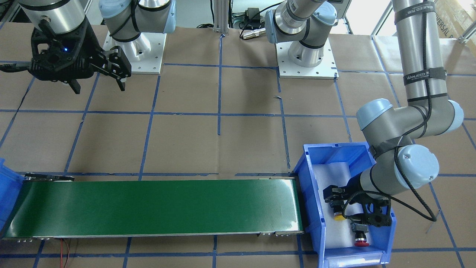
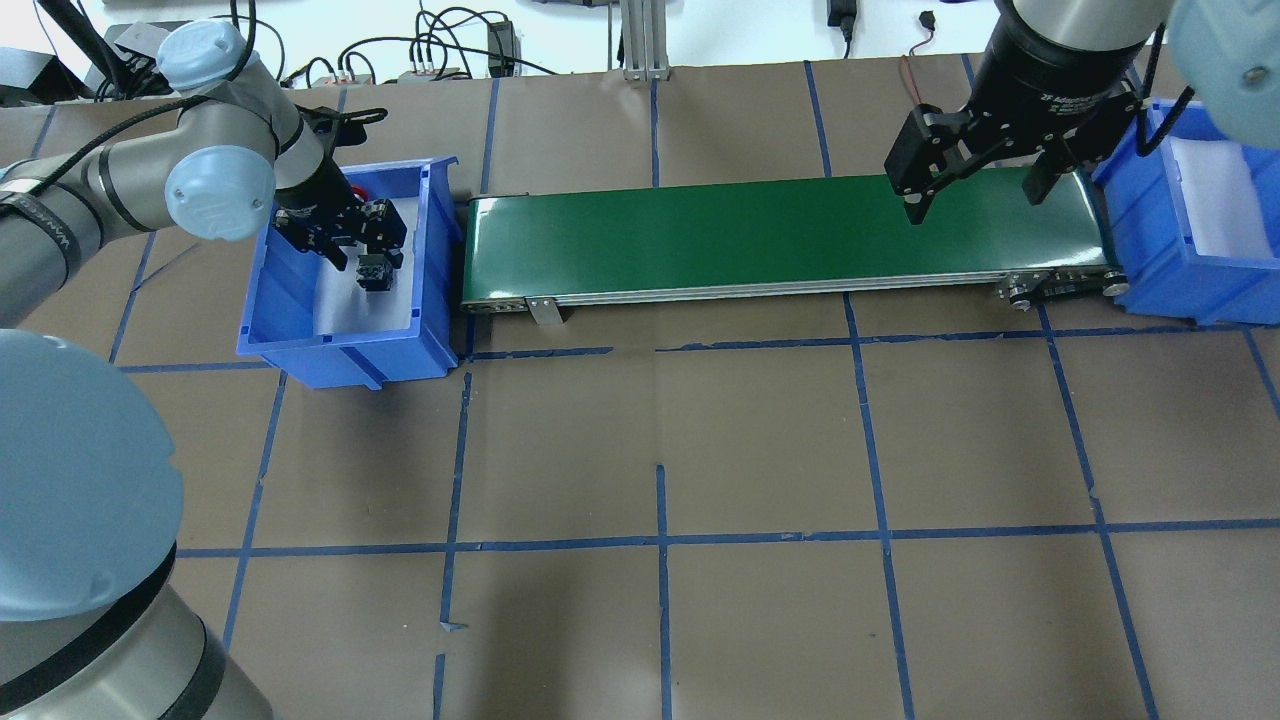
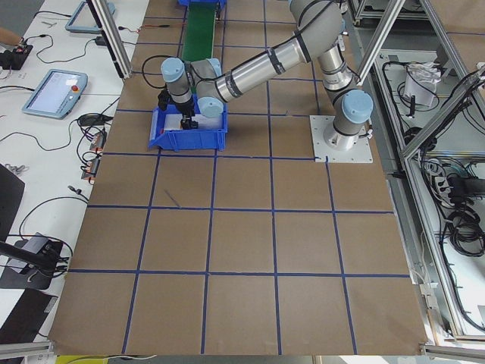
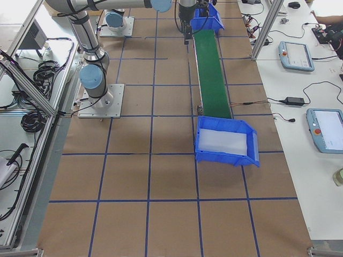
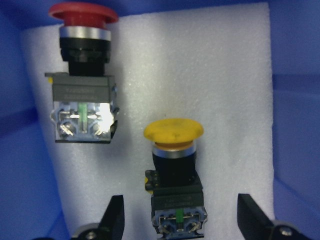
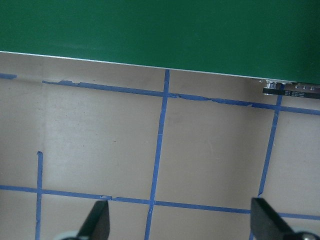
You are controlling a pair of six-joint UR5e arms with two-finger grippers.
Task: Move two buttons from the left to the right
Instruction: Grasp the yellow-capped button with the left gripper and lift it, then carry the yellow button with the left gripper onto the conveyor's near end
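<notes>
The yellow button point(image 5: 174, 170) and the red button point(image 5: 84, 75) lie on white foam in the blue bin point(image 1: 316, 160) on my left side. My left gripper point(image 5: 180, 215) is down in that bin and open. Its fingers point(image 5: 115, 215) stand on either side of the yellow button's grey-black body without touching it. The red button lies apart, beyond and to the side. In the front view the yellow cap point(image 1: 338, 216) and the red cap point(image 1: 361, 242) show beside the left gripper point(image 1: 344, 214). My right gripper point(image 2: 975, 195) is open and empty, above the bare table beside the belt.
A green conveyor belt point(image 2: 780, 235) runs from the left bin to a second blue bin point(image 2: 1200, 230) with white foam at its right end. The brown table point(image 2: 660, 450) has a blue tape grid. The left bin's walls point(image 2: 350, 355) stand close around the left gripper.
</notes>
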